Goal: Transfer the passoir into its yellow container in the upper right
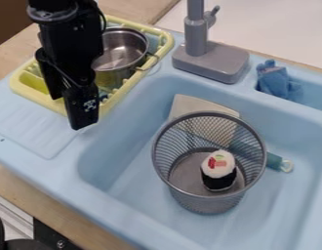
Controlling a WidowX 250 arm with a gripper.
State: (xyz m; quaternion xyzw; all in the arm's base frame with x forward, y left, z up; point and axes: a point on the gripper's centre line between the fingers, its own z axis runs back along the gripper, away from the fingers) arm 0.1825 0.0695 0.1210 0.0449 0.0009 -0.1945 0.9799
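Note:
The gripper (82, 112) hangs at the upper left, over the near edge of the yellow rack (166, 45) and the light-blue drainboard. Inside that rack is a shiny metal pot (112, 75) with a wire handle, partly hidden behind the black arm. A dark wire-mesh basket (206, 202) stands in the sink, right of and below the gripper and apart from it. Within the basket lies a toy sushi roll (218, 172) with a white top and black wrap. Which vessel is the passoir, I cannot tell.
A grey faucet (212, 61) rises behind the sink (108, 171). Behind the basket lies a utensil with a pale blade (184, 104) and teal handle (273, 160). A blue cloth item (275, 80) sits in the side recess. Dark objects occupy the lower left corner.

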